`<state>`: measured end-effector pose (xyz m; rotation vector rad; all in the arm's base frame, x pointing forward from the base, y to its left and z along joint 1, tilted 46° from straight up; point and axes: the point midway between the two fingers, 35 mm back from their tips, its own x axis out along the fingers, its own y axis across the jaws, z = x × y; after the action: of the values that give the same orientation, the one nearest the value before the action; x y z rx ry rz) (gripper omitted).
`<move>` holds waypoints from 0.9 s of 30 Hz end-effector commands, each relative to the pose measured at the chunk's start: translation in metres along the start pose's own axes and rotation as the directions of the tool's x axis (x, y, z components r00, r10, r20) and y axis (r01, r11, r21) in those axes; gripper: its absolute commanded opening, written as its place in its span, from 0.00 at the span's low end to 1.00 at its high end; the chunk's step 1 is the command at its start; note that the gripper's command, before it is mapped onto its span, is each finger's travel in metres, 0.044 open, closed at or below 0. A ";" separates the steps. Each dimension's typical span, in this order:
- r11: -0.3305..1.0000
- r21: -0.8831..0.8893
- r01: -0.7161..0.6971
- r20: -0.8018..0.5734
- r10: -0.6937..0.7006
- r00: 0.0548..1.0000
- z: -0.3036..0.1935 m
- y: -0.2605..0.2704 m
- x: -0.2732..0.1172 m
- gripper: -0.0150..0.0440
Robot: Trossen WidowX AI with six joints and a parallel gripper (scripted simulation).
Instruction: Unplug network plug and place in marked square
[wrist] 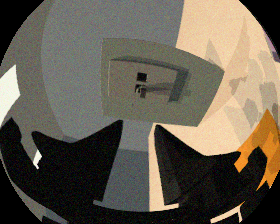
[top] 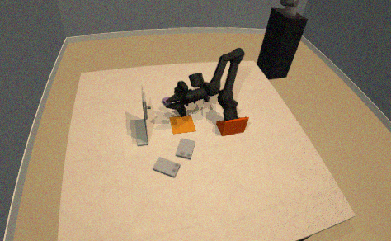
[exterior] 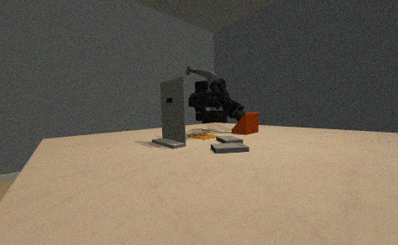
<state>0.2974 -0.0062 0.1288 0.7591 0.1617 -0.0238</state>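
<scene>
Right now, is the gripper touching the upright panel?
Apart. The top view shows bare table between the gripper and the upright panel.

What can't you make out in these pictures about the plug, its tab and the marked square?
1. Thin tab on the plug: blurred in the wrist view, too small in the top view.
2. Plug in the exterior view: hidden behind the upright panel.
3. Marked square in the wrist view: partly cut off by the round edge and a dark finger.
4. Gap between the gripper and the plug: too small to judge in the top view.
</scene>
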 end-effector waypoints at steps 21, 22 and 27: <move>1.000 0.008 -0.013 0.010 0.013 1.000 0.007 -0.002 0.036 0.52; 1.000 0.008 -0.013 0.010 0.013 1.000 0.008 -0.001 0.038 0.52; 1.000 0.008 -0.013 0.010 0.013 1.000 0.010 -0.001 0.044 0.52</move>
<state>0.3355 -0.0119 0.1272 0.7632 0.1473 -0.0208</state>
